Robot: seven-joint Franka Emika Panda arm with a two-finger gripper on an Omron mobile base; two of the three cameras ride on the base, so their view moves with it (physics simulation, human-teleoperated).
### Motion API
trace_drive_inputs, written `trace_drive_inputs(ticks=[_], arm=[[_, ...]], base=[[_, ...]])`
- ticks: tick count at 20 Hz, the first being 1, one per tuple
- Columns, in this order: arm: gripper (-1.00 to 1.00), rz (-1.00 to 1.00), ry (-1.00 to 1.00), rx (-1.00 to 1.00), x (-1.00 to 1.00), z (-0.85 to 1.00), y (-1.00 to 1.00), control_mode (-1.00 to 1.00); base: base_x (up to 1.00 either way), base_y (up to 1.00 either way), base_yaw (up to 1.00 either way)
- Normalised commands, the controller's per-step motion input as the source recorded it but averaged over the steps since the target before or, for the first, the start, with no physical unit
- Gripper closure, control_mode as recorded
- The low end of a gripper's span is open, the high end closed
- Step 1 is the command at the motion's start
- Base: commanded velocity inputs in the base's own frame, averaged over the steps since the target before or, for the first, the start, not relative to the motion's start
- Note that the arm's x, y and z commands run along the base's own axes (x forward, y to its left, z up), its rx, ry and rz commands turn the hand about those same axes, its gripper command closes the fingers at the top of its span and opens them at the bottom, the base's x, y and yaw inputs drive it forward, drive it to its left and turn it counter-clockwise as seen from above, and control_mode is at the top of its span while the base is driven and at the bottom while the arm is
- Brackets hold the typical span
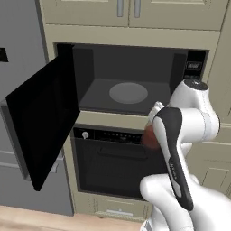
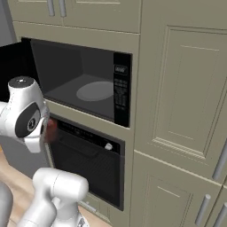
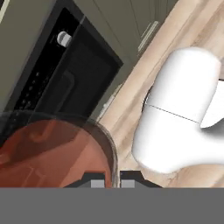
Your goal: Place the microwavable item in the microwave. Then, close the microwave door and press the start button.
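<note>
The gripper clasps the reddish-brown cup; the microwave keypad's writing is unreadable.

The microwave is sitting directly above the oven, with cabinets over it. Its door is swinging out to the left (the turntable lying inside). The cup is hanging before the oven's top edge, right of the door.

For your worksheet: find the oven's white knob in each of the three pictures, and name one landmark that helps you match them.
Left base view: the oven's white knob at the control strip's left end.
Right base view: at the strip's right end.
Hand view: upper left.
Shared landmark: the black oven below the microwave.
</note>
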Motion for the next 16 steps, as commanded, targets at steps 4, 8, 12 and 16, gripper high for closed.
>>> trace_drive_inputs(ticks=[4, 8, 12, 16], arm=[[1.0, -0.29, -0.18, 0.0, 0.1, 0.17, -0.01, -1.0], [1.0, -0.19, -0.23, 0.01, 0.55, 0.42, 0.0, -1.0], [1.0, -0.09, -0.1, 0.01, 0.93, 0.42, 0.0, -1.0], [1.0, -0.06, 0.0, 0.0, 0.9, 0.03, -0.03, -1.0]], base=[[0.0, 0.0, 0.0], [0.0, 0.0, 0.0], [0.0, 0.0, 0.0], [0.0, 0.0, 0.0]])
